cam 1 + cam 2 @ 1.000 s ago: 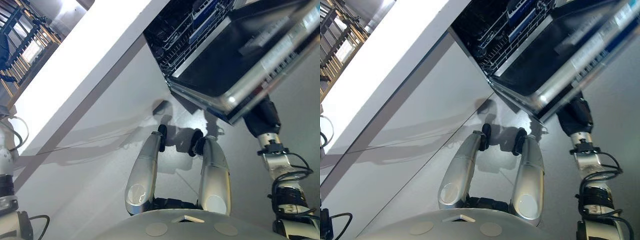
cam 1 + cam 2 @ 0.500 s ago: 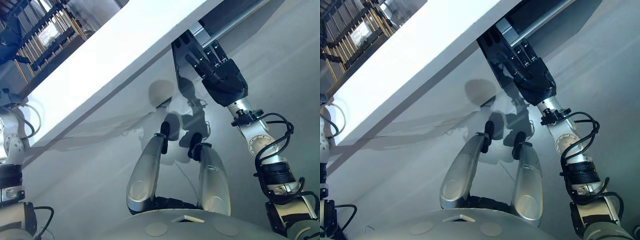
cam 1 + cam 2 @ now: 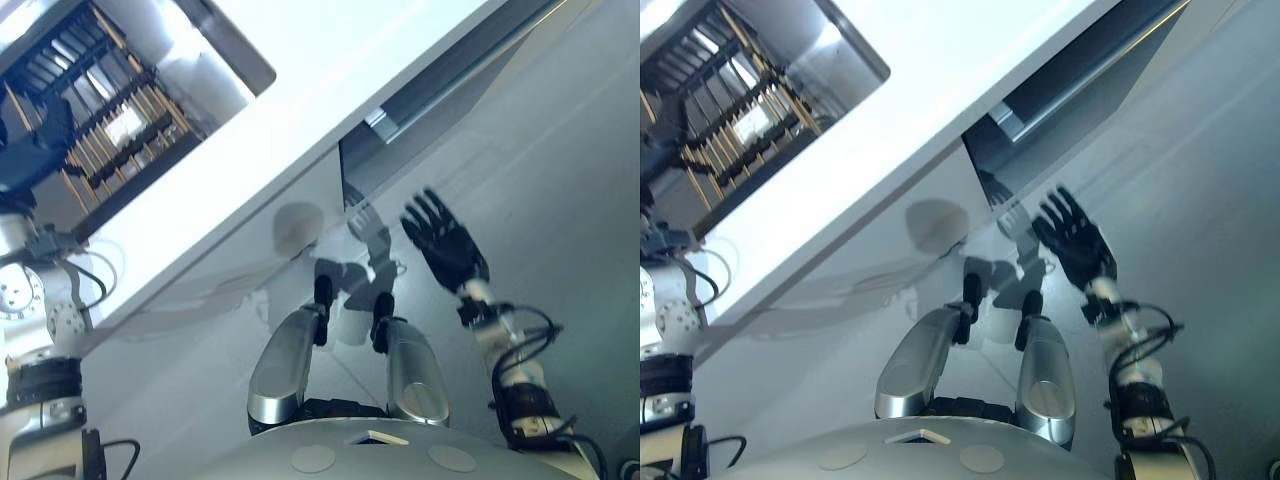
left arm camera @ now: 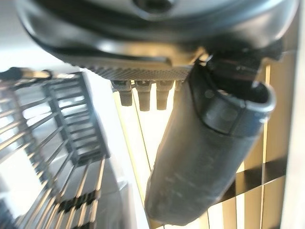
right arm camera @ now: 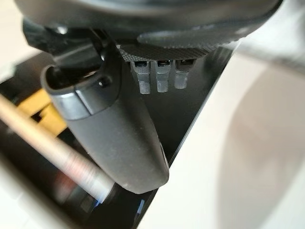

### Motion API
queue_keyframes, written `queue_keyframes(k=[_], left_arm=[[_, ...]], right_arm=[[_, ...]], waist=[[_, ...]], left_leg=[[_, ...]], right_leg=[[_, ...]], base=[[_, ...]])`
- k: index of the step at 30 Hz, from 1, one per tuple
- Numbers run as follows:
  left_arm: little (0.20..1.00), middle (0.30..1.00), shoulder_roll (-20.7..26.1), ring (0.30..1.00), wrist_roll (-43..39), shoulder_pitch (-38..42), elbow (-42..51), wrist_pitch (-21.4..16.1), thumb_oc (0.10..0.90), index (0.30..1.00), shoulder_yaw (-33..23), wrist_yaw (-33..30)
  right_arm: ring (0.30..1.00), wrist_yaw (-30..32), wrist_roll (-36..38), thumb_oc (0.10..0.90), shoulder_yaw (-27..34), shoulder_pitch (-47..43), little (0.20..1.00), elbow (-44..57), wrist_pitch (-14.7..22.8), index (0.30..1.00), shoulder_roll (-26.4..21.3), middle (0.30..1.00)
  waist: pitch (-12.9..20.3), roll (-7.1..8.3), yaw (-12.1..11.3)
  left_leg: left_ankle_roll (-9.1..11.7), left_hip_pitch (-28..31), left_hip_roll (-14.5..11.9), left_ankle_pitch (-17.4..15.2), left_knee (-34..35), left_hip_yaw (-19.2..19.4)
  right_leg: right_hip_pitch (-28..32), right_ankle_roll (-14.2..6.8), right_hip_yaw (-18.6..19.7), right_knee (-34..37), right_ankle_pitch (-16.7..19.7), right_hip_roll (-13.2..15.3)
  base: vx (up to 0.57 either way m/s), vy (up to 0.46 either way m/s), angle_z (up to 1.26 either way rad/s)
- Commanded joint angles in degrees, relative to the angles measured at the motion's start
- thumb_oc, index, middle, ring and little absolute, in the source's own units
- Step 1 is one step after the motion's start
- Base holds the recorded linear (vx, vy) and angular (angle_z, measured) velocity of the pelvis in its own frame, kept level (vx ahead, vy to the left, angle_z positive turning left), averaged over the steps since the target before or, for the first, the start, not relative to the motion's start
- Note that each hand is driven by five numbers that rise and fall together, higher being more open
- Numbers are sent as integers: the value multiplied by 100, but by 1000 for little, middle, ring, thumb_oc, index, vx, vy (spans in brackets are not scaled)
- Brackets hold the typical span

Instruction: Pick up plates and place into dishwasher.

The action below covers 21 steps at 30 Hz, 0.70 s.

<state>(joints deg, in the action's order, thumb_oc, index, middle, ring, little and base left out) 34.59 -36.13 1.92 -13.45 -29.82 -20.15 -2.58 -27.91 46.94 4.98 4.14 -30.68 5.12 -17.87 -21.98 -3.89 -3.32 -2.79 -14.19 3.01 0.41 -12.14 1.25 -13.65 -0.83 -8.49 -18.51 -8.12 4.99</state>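
Note:
The dishwasher door stands upright under the white counter, dark with a silver bar handle. My right hand hangs in front of it and a little below the handle, apart from the door, open with fingers spread and nothing in it. Its wrist view shows the thumb over the dark door panel and the bar handle. My left hand is at the far left over a dish rack, with its thumb straight and nothing held.
A sink is set into the counter at the upper left and holds the slatted dish rack. The white cabinet front runs slantwise below the counter edge. Grey floor lies to the right of the dishwasher.
The dishwasher door, open and lowered a second ago, has swung up shut. My right hand pushed it from below and has now drawn back. The camera has shifted, bringing the sink into view.

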Motion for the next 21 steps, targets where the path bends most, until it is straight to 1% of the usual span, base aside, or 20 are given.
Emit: queue_keyframes(k=[1, 2, 4, 5, 7, 9, 10, 15, 16, 18, 21], left_arm=[[900, 900, -776, 900, -315, 162, -715, -319, 800, 900, 329, 263], [900, 900, -837, 900, -294, 157, -777, -247, 800, 900, 349, 278], [900, 900, -898, 900, -288, 195, -884, -165, 800, 900, 384, 361], [900, 900, -955, 900, -263, 219, -908, -36, 800, 900, 388, 406], [900, 900, -1020, 900, -284, 260, -1014, 86, 800, 900, 447, 483], [900, 900, -1065, 900, -300, 300, -1077, 183, 800, 900, 468, 541], [900, 900, -1085, 900, -324, 321, -1127, 249, 800, 900, 498, 595], [900, 900, -1208, 900, -501, 367, -1224, 505, 800, 900, 597, 858], [900, 900, -1253, 900, -581, 371, -1251, 569, 800, 900, 605, 976], [900, 900, -1267, 900, -661, 381, -1261, 632, 800, 900, 625, 1048], [900, 900, -1338, 900, -822, 388, -1260, 741, 800, 900, 677, 1158]], right_arm=[[900, -85, -334, 800, -65, -192, 900, 34, 669, 900, 258, 900], [900, -34, -597, 800, -32, -146, 900, -282, 758, 900, 227, 900], [900, 123, -929, 800, 45, -139, 900, -758, 761, 900, 209, 900], [900, 214, -1231, 800, 101, -137, 900, -1086, 767, 900, 176, 900], [900, 394, -1719, 800, 146, -164, 900, -1693, 802, 900, 105, 900], [900, 488, -2031, 800, 164, -194, 900, -2150, 752, 900, 67, 900], [900, 577, -2352, 800, 167, -196, 900, -2464, 806, 900, 30, 900], [900, 1080, -3230, 800, 121, -169, 900, -3212, 601, 900, -37, 900], [900, 1216, -3648, 800, 108, -152, 900, -3424, 576, 900, -73, 900], [900, 1289, -3890, 800, 72, -138, 900, -3565, 571, 900, -118, 900], [900, 1466, -4661, 800, -100, -102, 900, -3776, 633, 900, -191, 900]], waist=[[413, 366, 238], [516, 336, 275], [664, 295, 306], [787, 270, 316], [955, 225, 319], [1065, 200, 312], [1158, 183, 306], [1426, 147, 290], [1487, 140, 282], [1514, 136, 274], [1584, 147, 255]], left_leg=[[-3, 354, 116, -464, 368, 17], [29, 490, 109, -461, 491, 24], [57, 676, 103, -456, 639, 24], [78, 798, 95, -463, 736, 32], [119, 994, 70, -456, 888, 42], [142, 1132, 45, -451, 988, 38], [163, 1223, 21, -448, 1059, 44], [218, 1486, -55, -446, 1237, 74], [234, 1571, -86, -425, 1334, 83], [250, 1634, -111, -396, 1418, 86], [286, 1742, -165, -371, 1499, 98]], right_leg=[[-46, -335, 68, 664, 428, -114], [113, -336, 73, 818, 437, -124], [329, -335, 82, 1002, 448, -138], [480, -336, 71, 1122, 440, -144], [713, -334, 49, 1298, 440, -158], [867, -329, 33, 1396, 436, -171], [959, -324, 16, 1444, 423, -177], [1253, -310, -30, 1604, 375, -207], [1341, -304, -64, 1650, 362, -223], [1401, -300, -101, 1670, 345, -236], [1511, -275, -186, 1645, 256, -274]], base=[[43, -80, 3], [47, -75, -4], [82, -66, -5], [93, -66, 0], [96, -66, 3], [83, -62, 4], [105, -62, 4], [71, -47, 0], [29, -35, -3], [15, -34, -2], [10, -47, -1]])
